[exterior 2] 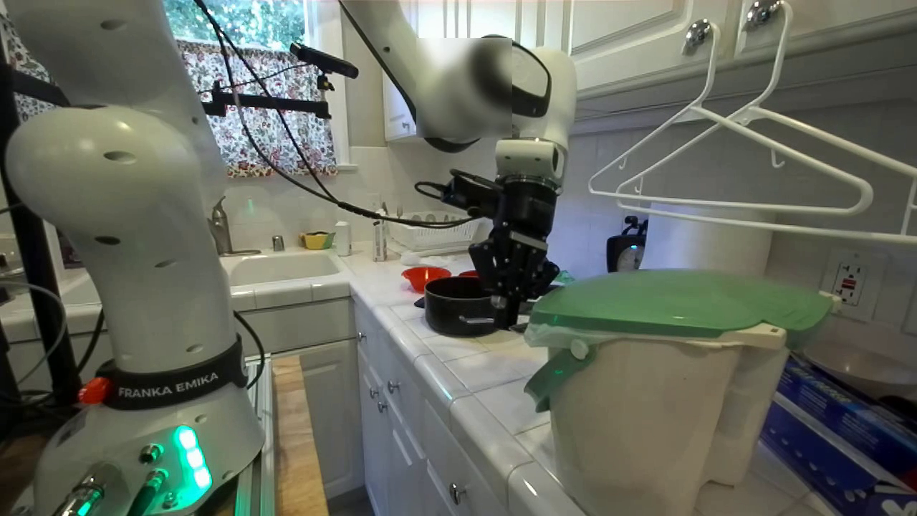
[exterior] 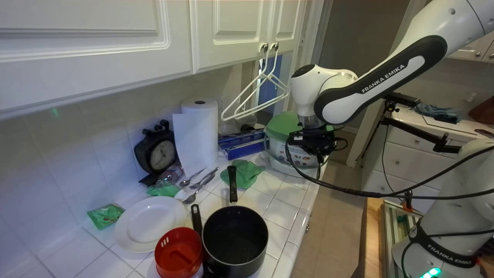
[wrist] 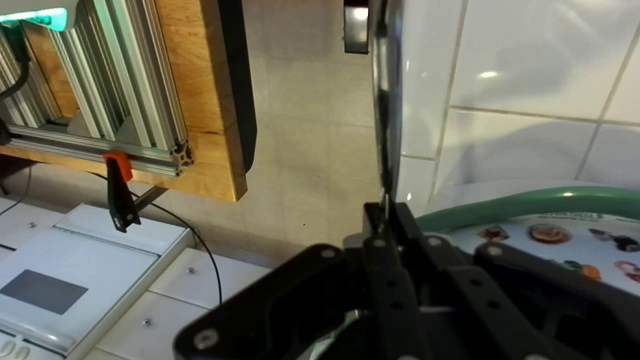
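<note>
A thin, shiny object [wrist: 389,115] is pinched between the tips of the gripper [wrist: 386,212] and is seen edge-on. It is held near the edge of the tiled counter [wrist: 540,75], close to the green-lidded bin [exterior 2: 652,394].

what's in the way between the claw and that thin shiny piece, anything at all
Nothing visible: in the wrist view, the claw is closed directly on the thin shiny piece. The white bin with the green handle shows at the lower right there, not between them.
</note>
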